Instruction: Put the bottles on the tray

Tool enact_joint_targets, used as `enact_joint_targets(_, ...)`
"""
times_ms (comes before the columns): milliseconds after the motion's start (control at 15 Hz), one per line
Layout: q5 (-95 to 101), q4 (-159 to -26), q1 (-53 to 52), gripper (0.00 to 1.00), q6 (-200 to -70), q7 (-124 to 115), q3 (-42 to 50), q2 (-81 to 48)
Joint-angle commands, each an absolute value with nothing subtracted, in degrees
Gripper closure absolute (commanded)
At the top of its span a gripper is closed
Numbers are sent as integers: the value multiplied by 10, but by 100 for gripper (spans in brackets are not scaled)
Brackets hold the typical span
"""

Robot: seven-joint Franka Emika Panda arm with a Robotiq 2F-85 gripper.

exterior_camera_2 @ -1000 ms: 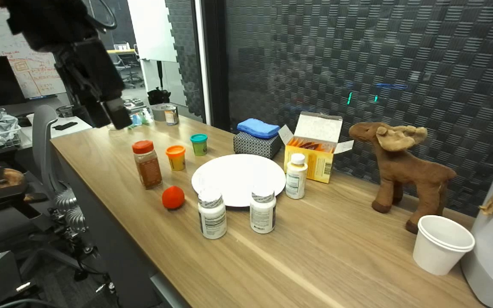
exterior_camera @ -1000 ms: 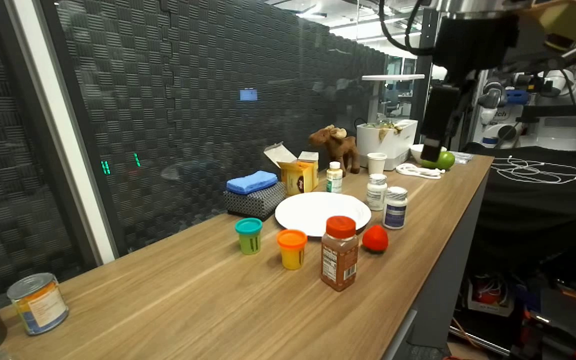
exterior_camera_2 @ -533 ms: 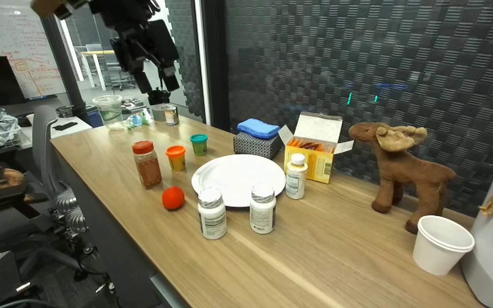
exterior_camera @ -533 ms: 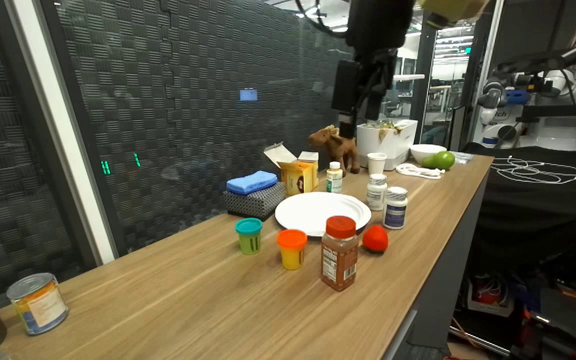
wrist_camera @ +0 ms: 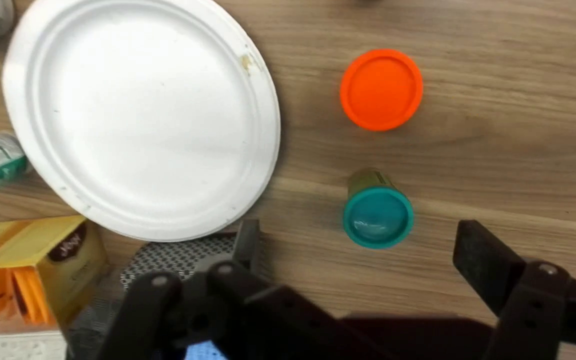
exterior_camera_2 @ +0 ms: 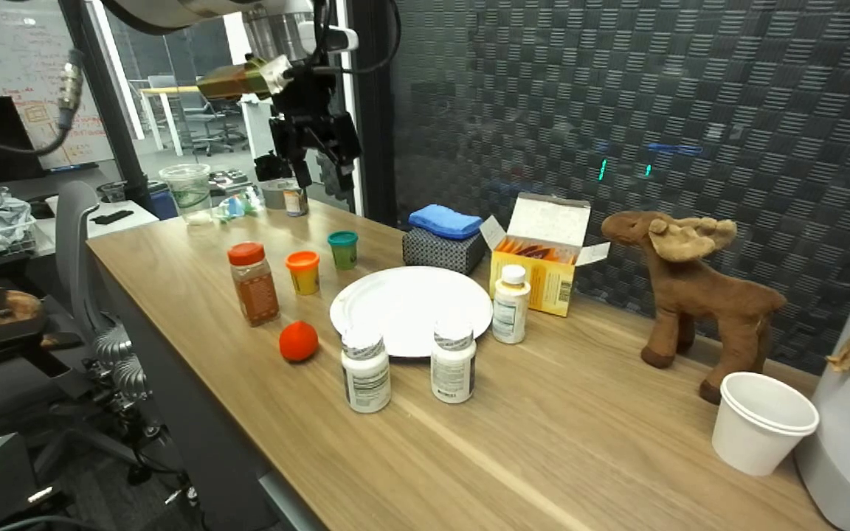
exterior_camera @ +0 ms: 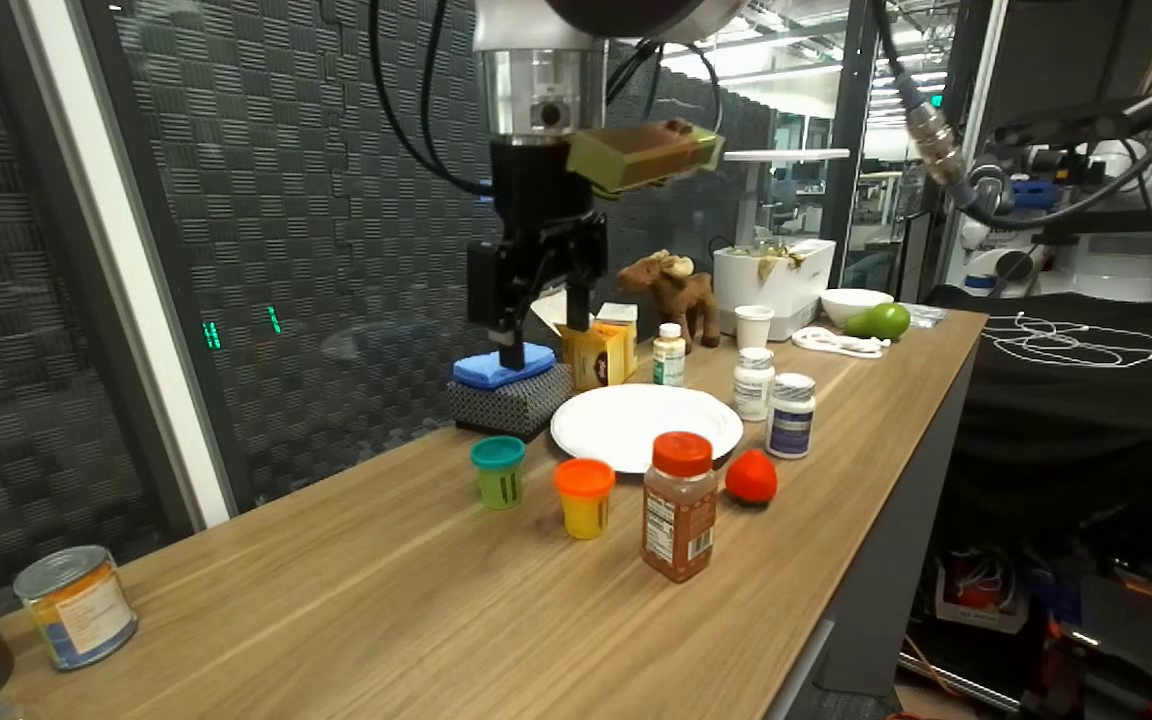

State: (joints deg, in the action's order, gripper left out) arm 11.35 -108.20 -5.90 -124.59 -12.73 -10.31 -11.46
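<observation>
My gripper (exterior_camera: 544, 342) hangs in the air over the table with its jaws wide apart and nothing between them. In the wrist view the short green bottle (wrist_camera: 378, 217) with a teal lid appears below, between the two fingertips in the picture. Beside it stands the short orange bottle (wrist_camera: 381, 90). The brown red-capped bottle (exterior_camera_2: 254, 286) is upright near the table's edge. Three white bottles stand by the tray's rim: one (exterior_camera_2: 366, 375), another (exterior_camera_2: 453, 365) and a slimmer one (exterior_camera_2: 510, 306). The round white tray (wrist_camera: 148, 120) lies flat and bare.
A patterned box (exterior_camera_2: 443, 251) with a blue cloth (exterior_camera_2: 445, 221) and an open yellow box (exterior_camera_2: 536, 276) border the tray at the back. A red round object (exterior_camera: 751, 478) sits near the front edge. A brown plush moose (exterior_camera_2: 698, 287) and paper cups (exterior_camera_2: 761, 424) stand farther along.
My open gripper has swept leftward in one exterior picture and rightward in another, arriving over the green bottle's side of the table. Bottles and tray have stayed in place.
</observation>
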Motion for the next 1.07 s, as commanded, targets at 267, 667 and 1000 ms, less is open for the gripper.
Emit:
enact_joint_targets(267,117,-947,-119,0,-1218,-129,-83,-235)
enact_joint_targets(667,122,-906,-138,0,-1208,-141,-54,-284)
enact_joint_targets(1000,103,-884,-134,0,-1181,-120,-51,-310)
